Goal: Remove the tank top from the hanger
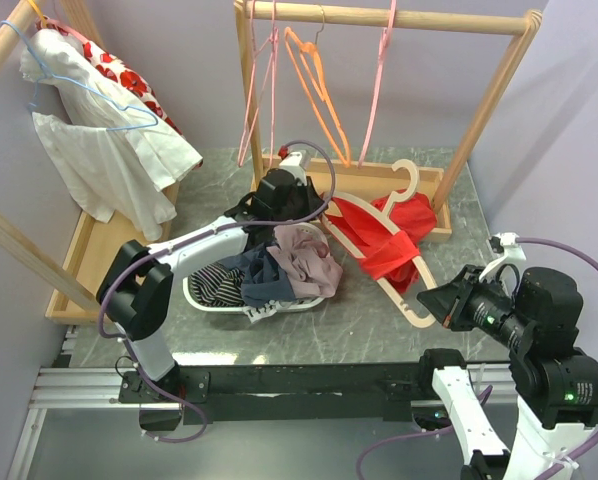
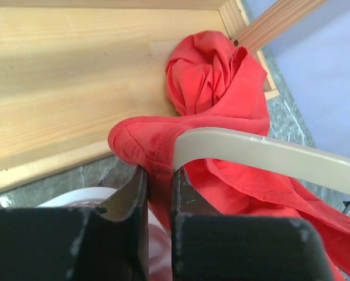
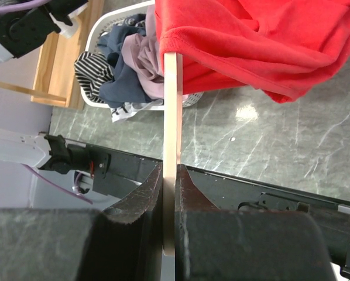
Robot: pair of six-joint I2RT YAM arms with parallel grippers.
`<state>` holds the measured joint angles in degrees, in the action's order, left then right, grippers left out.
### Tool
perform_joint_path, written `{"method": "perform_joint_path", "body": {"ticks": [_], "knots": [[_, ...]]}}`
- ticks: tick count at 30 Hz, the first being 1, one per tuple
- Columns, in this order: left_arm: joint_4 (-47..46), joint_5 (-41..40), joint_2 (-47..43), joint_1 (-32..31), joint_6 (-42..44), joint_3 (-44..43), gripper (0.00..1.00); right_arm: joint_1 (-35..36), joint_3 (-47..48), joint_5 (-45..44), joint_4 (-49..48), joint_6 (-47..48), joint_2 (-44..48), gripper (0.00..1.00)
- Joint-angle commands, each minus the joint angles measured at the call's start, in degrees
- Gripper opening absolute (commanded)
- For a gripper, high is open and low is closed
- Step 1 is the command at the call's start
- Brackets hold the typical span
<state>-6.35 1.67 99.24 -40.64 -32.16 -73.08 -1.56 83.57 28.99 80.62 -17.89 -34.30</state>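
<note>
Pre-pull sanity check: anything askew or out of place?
The hanger is held up above the table, off the rail; the red tank top is bunched over the rack base's corner. In the basket, clothes overflow the rim.

**Grey marbled table being loaded with rack bases, a basket and laundry**

Two wooden rack bases are being borne by the table (image 1: 379, 325): a far tray (image 1: 431, 182) along the back edge and a left tray (image 1: 84, 262) at the side. A white laundry basket (image 1: 195, 297), heaped with clothes (image 1: 299, 262), is being supported near the middle, just before the far tray. A red tank top (image 1: 389, 238) on a pale hanger (image 1: 399, 298) is being draped over the far tray's front edge; contact with the stone cannot be told.
</note>
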Motion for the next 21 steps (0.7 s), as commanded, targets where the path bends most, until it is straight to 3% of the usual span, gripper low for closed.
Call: {"method": "perform_joint_path", "body": {"ticks": [1,4,6,8,11,14,18,21], "knots": [[0.3,-4.2,1.0,2.5,2.8,-2.8,0.01,0.9,2.6,-2.2,1.3,1.0,-0.3,0.0],[0.8,-5.4,1.4,4.2,2.5,-2.7,0.01,0.9,4.0,-3.6,1.9,0.9,-0.4,0.0],[0.6,-4.6,1.4,5.0,2.3,-2.2,0.11,0.9,4.5,-4.6,2.1,0.7,-0.5,0.0],[0.1,-3.6,1.1,5.8,2.6,-1.6,0.28,0.9,4.5,-6.0,2.0,0.6,-0.6,0.0],[-2.4,0.3,0.2,6.5,3.1,-0.5,0.36,0.9,4.0,-6.1,1.9,0.8,-0.8,0.0],[-2.8,2.2,0.0,6.5,3.4,-0.7,0.32,0.9,3.2,-6.1,1.3,0.8,-0.5,0.0],[-2.6,2.7,0.2,6.5,4.0,-0.8,0.13,1.2,3.4,-6.9,1.5,0.8,-0.6,0.0],[-2.6,4.1,-0.3,6.5,4.3,-0.7,0.11,1.3,3.0,-8.2,1.6,0.8,-0.7,0.0]]}}
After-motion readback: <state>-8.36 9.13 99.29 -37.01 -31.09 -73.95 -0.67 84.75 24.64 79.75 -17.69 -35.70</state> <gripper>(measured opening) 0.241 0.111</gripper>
